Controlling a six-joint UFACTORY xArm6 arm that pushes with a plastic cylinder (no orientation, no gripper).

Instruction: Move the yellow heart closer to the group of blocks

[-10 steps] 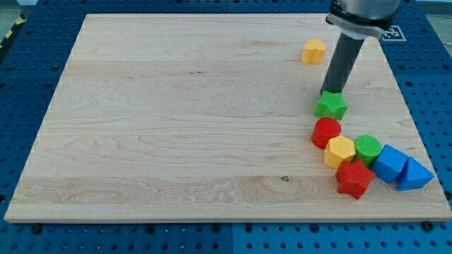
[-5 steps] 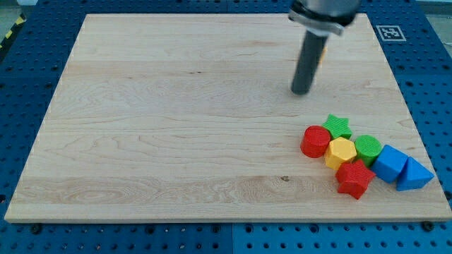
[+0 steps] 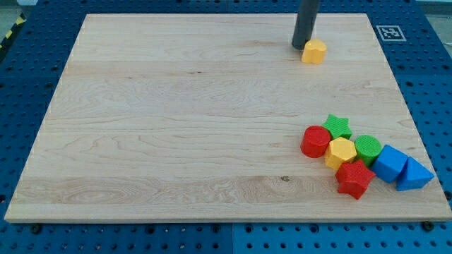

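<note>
My tip (image 3: 300, 46), the lower end of a straight dark rod with no gripper fitted, rests on the light wooden board (image 3: 176, 120) just beside the small yellow heart block (image 3: 314, 51), on its left in the view. The heart lies near the view's top, well apart from the cluster at lower right: green star (image 3: 338, 125), red cylinder (image 3: 316, 141), yellow hexagonal block (image 3: 340, 152), green cylinder (image 3: 367, 149), red star (image 3: 354, 178), blue cube (image 3: 389, 162), blue triangular block (image 3: 414, 174).

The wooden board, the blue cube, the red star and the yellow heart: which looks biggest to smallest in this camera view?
1. Wooden board, by far.
2. Blue cube and red star: these look about alike, so no ranking between them.
3. Yellow heart, though it lies nearer the view's top, perhaps farther off, beside my tip.
</note>
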